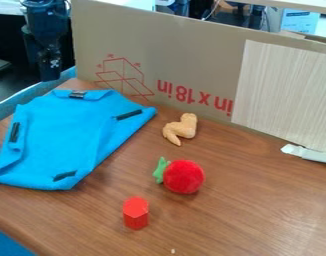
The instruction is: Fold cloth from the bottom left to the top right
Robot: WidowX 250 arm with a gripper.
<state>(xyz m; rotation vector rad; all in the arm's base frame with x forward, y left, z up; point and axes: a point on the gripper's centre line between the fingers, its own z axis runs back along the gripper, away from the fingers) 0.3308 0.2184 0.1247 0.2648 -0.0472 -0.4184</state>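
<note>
Here, blue cloth (pixel 62 135), red plush (pixel 184 176), table (pixel 259 200)

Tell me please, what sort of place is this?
Probably a robotics lab or test room: a black robot arm hangs at the upper left, and a blue cloth lies on a wooden table with a cardboard wall behind.

There is one cloth (pixel 55 135), four strips (pixel 129 115), one wing (pixel 186 127), one fruit (pixel 184 176), one block (pixel 135 214).

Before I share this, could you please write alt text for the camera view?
A blue cloth with black patches lies on a brown wooden table, a black robot arm at upper left. Right of the cloth: tan wing-shaped toy, red plush ball, red hexagonal block.
</note>
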